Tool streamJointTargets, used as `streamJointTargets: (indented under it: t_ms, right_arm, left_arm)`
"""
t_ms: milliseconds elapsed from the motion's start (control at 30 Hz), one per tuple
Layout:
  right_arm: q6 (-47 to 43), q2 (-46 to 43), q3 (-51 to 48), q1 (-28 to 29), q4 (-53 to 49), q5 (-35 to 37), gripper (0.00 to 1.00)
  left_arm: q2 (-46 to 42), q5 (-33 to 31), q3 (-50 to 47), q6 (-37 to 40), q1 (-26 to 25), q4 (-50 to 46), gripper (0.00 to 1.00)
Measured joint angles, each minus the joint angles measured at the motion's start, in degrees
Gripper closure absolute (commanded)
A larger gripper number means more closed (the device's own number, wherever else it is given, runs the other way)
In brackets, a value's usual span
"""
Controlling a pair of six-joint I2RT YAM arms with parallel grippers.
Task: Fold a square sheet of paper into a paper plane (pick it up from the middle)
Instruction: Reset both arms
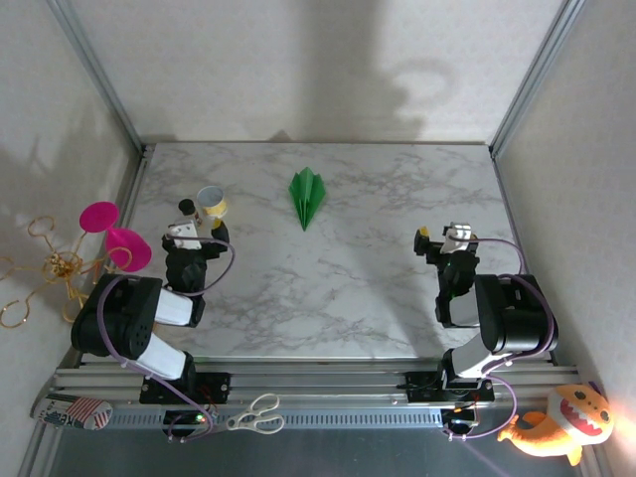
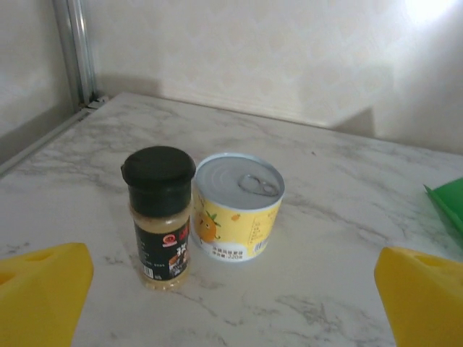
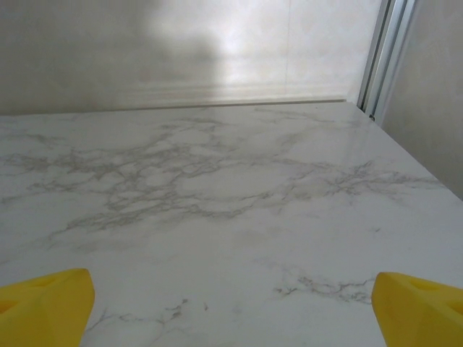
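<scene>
The square sheet of paper lies folded into a bright-green paper plane (image 1: 307, 197), a narrow dart with lengthwise creases, flat on the marble table (image 1: 328, 288) at centre back, its point toward the arms. One green edge of the plane (image 2: 450, 202) shows at the right of the left wrist view. My left gripper (image 1: 196, 231) sits well left of the plane, open, its yellow fingers (image 2: 43, 293) wide apart with nothing between them. My right gripper (image 1: 442, 237) is far right of the plane, also open over bare marble, its fingertips (image 3: 423, 307) at the frame corners.
A black-capped spice jar (image 2: 160, 217) and a yellow-labelled can (image 2: 235, 206) stand just ahead of the left gripper. Metal frame posts (image 1: 99, 70) and walls bound the table. Scissors (image 1: 256, 414) lie on the front rail; a toy (image 1: 556, 422) and pink ornament (image 1: 109, 234) sit off the table.
</scene>
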Motion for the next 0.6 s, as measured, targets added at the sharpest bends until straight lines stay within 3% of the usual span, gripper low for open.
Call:
streamJointTargets:
  t_ms: [600]
  right_arm:
    - [0.66,0.00,0.22,-0.31,-0.04,-1.79,0.01]
  left_arm:
    - [0.00,-1.38,0.02,-0.20,0.00,-2.36,0.01]
